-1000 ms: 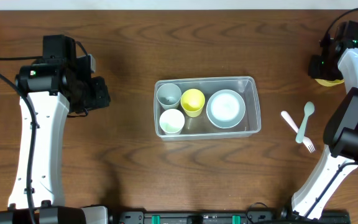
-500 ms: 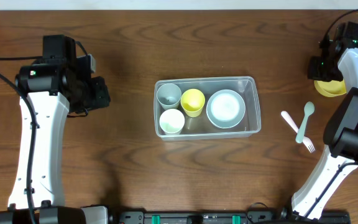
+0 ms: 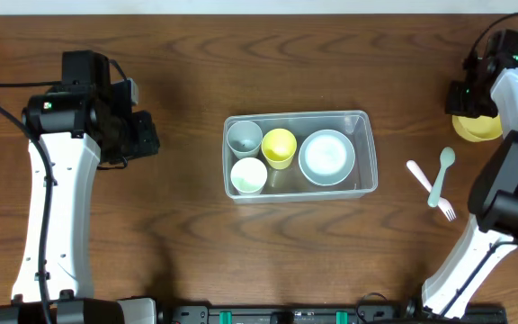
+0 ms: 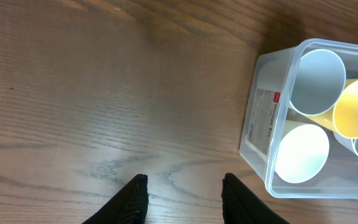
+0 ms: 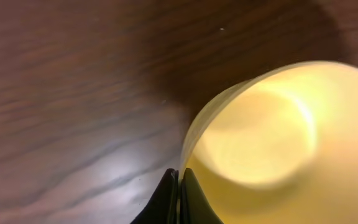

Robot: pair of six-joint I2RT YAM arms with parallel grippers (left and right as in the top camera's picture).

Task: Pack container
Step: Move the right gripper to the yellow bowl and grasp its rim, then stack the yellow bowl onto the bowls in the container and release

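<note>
Plastic looks thin and light on the container, mid-table, likely flexing if squeezed; its rim is the safest hold. To its left the left gripper hangs spread and empty. At the far right, the right gripper pinches the yellow bowl by its rim; the bowl is cut off, and I can't tell if it's lifted.

Cut off at the right edge of the left wrist view: clear rectangular plastic tub. Blurred and cropped in the right wrist view, partly hidden beneath the right arm overhead: round yellow bowl.
</note>
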